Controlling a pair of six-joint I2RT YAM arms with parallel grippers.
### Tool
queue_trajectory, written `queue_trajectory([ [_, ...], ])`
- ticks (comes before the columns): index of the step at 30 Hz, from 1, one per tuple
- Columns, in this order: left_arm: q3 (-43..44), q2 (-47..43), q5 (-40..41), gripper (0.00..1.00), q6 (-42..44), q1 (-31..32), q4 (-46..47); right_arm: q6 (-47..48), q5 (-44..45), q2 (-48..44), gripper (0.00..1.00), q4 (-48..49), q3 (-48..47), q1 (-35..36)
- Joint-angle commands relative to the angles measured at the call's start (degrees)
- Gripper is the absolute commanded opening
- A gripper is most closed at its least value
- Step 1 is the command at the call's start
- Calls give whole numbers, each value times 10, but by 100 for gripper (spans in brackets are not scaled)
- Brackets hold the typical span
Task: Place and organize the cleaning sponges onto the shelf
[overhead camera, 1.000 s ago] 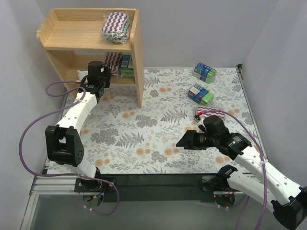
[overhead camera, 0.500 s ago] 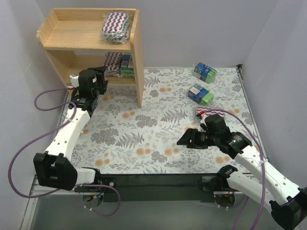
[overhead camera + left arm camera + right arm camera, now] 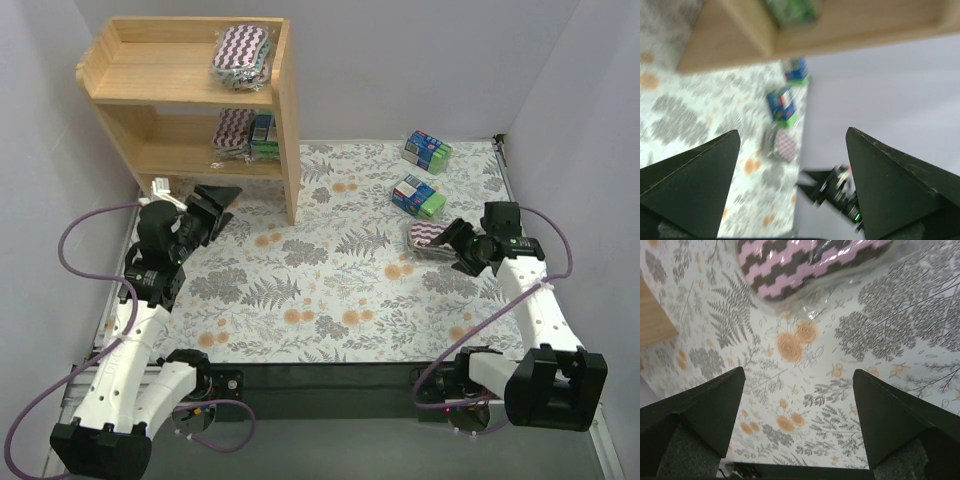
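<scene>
The shelf stands at the far left. One purple zigzag sponge lies on its top tier. On the lower tier sit another purple sponge and a blue-and-green pack. Two more packs rest on the mat at the far right. A third purple sponge lies just left of my right gripper, which is open and empty. My left gripper is open and empty, in front of the shelf's lower tier.
The floral mat covers the table. Grey walls close in on the left, back and right. The shelf's right side panel reaches down to the mat. The left wrist view is blurred and shows the right arm in the distance.
My left gripper has opened and drawn back from the lower tier toward the near left. The right arm has swung right and back to the purple sponge on the mat, its jaws wider.
</scene>
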State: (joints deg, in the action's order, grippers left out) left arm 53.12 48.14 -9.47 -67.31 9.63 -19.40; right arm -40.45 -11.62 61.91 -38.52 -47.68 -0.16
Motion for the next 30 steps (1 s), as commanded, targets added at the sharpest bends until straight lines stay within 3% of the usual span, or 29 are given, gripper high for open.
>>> queue_trajectory([
  [1,-65,-24,-131,79,70,3,-56,-22,31,38,81,55,-24,-51],
  [6,-122,-49,-201,77,103,3,-71,-66,44,99,81,107,-11,-67],
  [17,-150,-74,-223,77,182,3,-151,-98,34,232,74,216,-4,-66],
  [23,-164,-97,-219,76,192,4,-174,-68,6,264,59,247,11,-67],
  [30,-179,-95,-213,75,213,4,-182,-24,-76,218,42,263,69,-44],
])
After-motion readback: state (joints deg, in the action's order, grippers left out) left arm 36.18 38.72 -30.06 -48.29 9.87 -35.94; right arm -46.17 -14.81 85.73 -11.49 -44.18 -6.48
